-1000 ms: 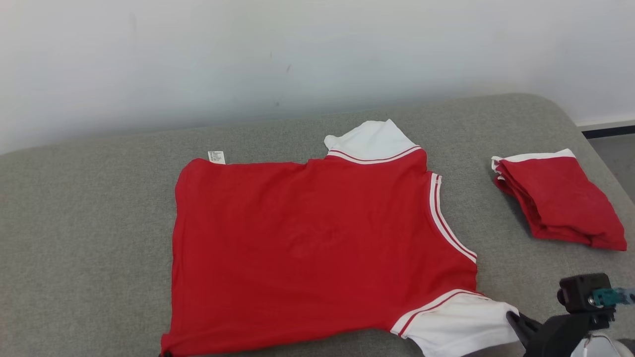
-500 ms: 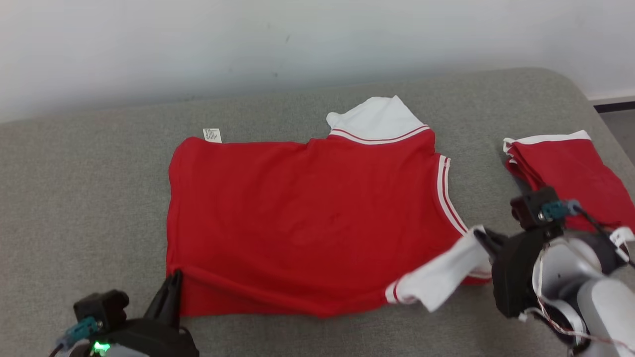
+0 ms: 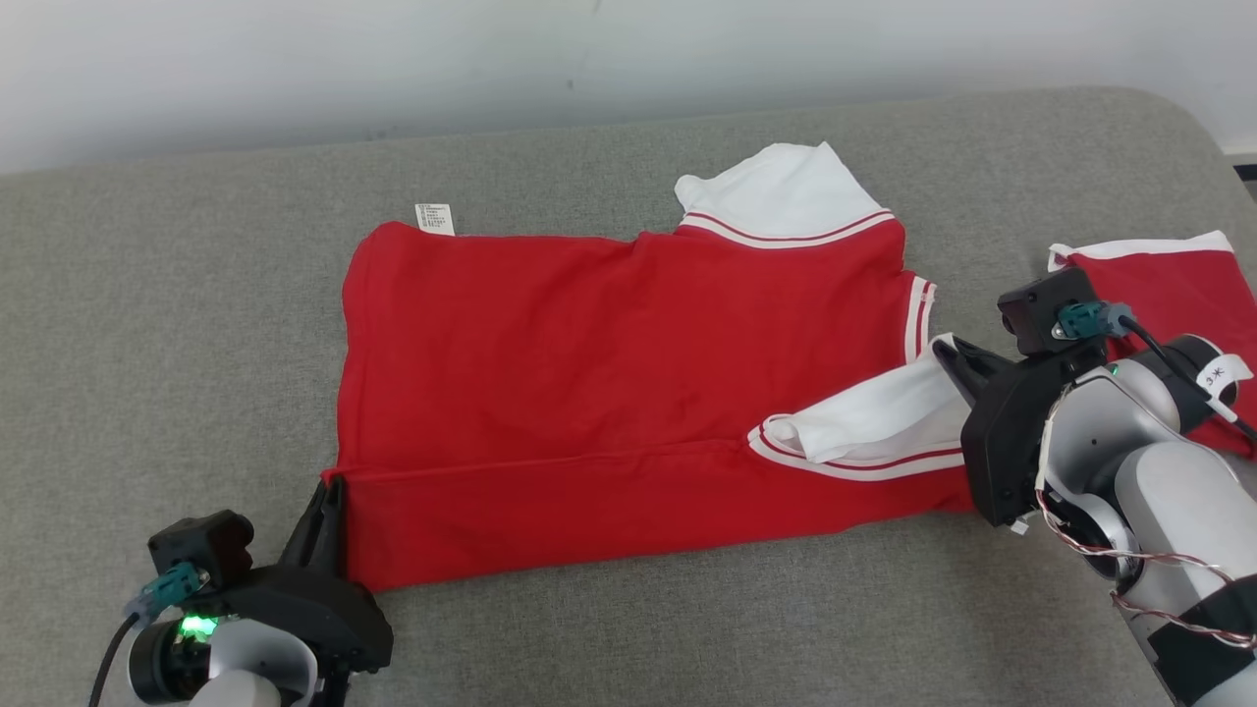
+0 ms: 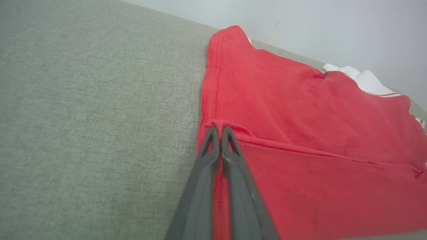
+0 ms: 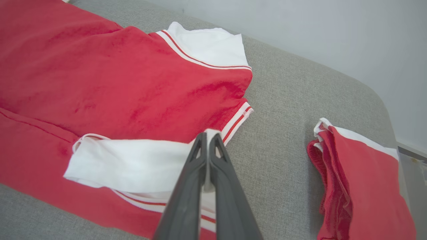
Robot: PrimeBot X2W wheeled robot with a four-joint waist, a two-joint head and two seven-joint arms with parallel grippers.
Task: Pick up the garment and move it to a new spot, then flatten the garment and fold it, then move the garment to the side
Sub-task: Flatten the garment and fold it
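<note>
1. Garment (image 3: 609, 344): red shirt with white trim, spread on the grey cushion (image 3: 177, 324); near edge doubled back onto the body
2. My left gripper (image 3: 330, 488): clenched on the garment's near-left hem corner; pinched cloth mostly hidden between the fingers
3. My right gripper (image 3: 948, 352): clamped on the white sleeve (image 3: 874, 417), which lies across the red
4. Folded red bundle (image 3: 1178, 280): far right, partly behind my right arm, cut off at the frame edge

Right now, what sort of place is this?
Probably a plain room set up for folding clothes: a grey padded surface against a white wall, a red shirt spread out, a folded garment beside it.
</note>
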